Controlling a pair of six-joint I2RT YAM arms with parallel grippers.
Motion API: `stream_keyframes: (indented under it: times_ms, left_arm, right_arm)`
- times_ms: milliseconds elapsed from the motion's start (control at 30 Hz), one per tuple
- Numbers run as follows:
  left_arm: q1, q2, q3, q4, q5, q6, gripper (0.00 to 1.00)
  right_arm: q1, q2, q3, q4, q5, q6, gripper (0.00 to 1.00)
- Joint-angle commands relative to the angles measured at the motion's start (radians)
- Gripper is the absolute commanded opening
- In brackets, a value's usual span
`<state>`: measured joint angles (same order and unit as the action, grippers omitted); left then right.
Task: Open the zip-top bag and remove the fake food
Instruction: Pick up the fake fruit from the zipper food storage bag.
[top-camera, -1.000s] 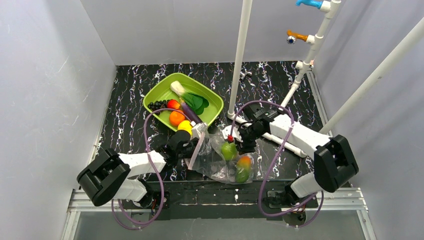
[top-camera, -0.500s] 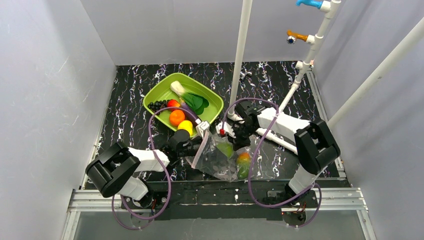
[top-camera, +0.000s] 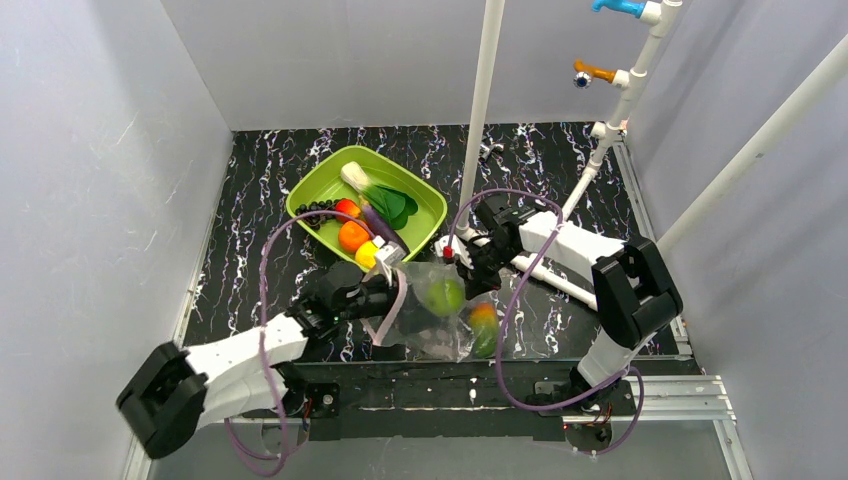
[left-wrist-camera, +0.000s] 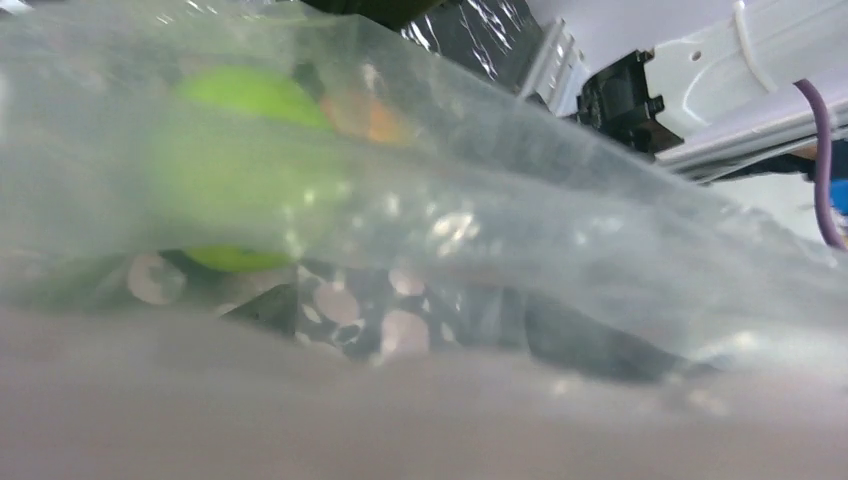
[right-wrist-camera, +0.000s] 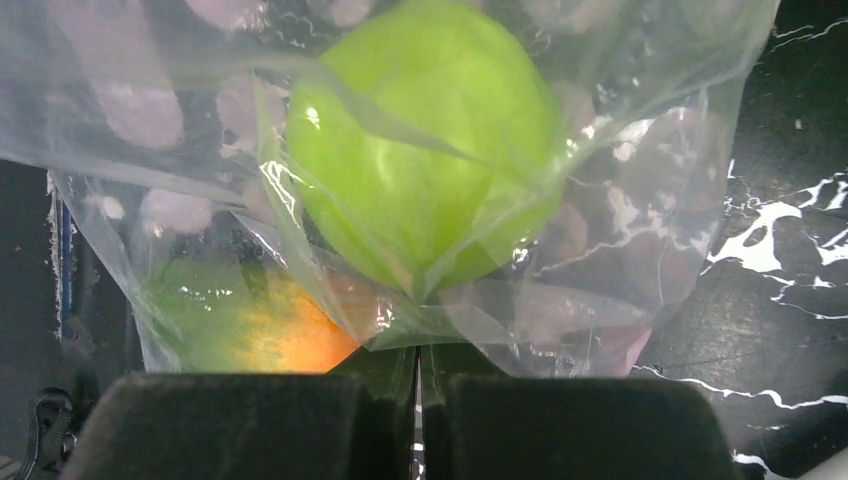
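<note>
My left claw (top-camera: 384, 292) is at the zip strip (top-camera: 396, 305), at 9 o'clock of the zip-top bag (top-camera: 425, 338). Film covers its camera, so I cannot tell whether it grips. The bag lies between my claws and looks thin, floppy and slippery, so the stiffer strip is the better hold. The green apple (top-camera: 443, 296) inside looks light. My right claw (right-wrist-camera: 418, 400), at 1 o'clock, is closed on a fold of film.

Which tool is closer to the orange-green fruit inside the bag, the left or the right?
Right. The right tool is shut on the bag just behind the fruit. The left tool is at the bag's opposite edge, the apple lying between.
</note>
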<state>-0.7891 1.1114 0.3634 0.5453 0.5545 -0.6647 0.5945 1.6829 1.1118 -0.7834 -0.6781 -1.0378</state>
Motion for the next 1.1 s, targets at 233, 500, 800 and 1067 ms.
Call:
stream_keyframes:
  times_ms: [233,500,800,1067]
  left_arm:
    - [-0.016,-0.204,-0.062,-0.126,-0.252,0.315,0.80]
    - [-0.044,-0.022,-0.043,-0.027,-0.260,0.339,0.78]
    - [-0.116,0.032,-0.068,0.025,-0.379,0.494,0.81]
    - [-0.164,0.101,-0.059,0.054,-0.527,0.583,0.84]
  right_arm:
    - [-0.012,-0.047,0.032,-0.042,-0.088,-0.009,0.01]
    - [0.000,-0.021,0.053,-0.048,-0.090,0.035,0.01]
    - [0.079,0.043,0.102,-0.020,0.007,0.184,0.01]
    - [0.091,0.075,0.129,-0.004,0.036,0.252,0.01]
